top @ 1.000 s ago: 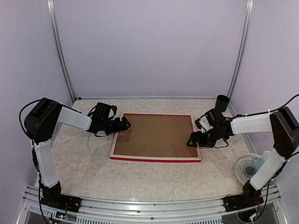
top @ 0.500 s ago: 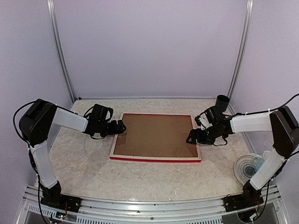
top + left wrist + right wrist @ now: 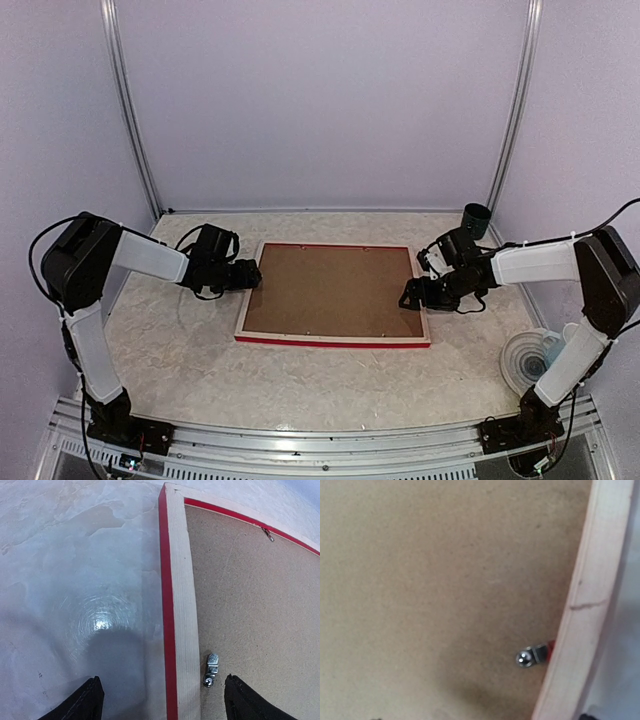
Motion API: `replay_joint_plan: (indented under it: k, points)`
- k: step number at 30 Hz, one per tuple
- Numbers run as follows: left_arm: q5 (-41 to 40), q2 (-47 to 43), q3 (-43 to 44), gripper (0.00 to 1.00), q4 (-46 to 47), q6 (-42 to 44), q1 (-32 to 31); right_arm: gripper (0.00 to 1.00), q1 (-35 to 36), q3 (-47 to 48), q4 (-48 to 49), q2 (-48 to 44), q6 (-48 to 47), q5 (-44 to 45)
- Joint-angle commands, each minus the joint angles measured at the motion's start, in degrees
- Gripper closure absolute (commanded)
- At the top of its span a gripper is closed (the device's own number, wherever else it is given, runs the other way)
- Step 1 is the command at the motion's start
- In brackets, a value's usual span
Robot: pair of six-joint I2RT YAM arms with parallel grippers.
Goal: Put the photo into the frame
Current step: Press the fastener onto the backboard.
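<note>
The red frame (image 3: 330, 342) lies face down in the middle of the table, with the brown hardboard backing (image 3: 330, 290) set in it. The photo is hidden. My left gripper (image 3: 255, 275) is open at the frame's left rail. In the left wrist view (image 3: 167, 705) its fingers straddle the rail (image 3: 182, 605) and a metal clip (image 3: 211, 669), holding nothing. My right gripper (image 3: 408, 298) hovers low over the backing (image 3: 445, 580) by the right rail (image 3: 592, 605), near a clip (image 3: 530, 656). Only its fingertip edges show, wide apart.
A dark cup (image 3: 476, 218) stands at the back right corner. A clear round roll or dish (image 3: 528, 360) lies at the right edge near my right arm's base. Metal uprights stand at both back corners.
My left gripper has drawn back to the left, from over the frame's left corner to its left rail. My right gripper has barely shifted. The frame has not moved.
</note>
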Motion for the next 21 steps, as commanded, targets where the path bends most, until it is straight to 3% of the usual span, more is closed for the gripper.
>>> replay_joint_plan:
  k: [1, 16, 21]
  points:
    - [-1.56, 2.06, -0.17, 0.17, -4.19, 0.87, 0.47, 0.16, 0.64, -0.24, 1.0, 1.18, 0.36, 0.38]
    - [-1.07, 4.71, 1.53, 0.17, -3.87, 1.32, 0.55, 0.16, 0.62, -0.01, 1.03, 1.85, 0.46, 0.45]
    - [-1.21, 4.86, 1.8, 0.21, -4.24, 1.72, 0.52, 0.16, 0.64, 0.03, 1.2, 2.15, 0.61, 0.35]
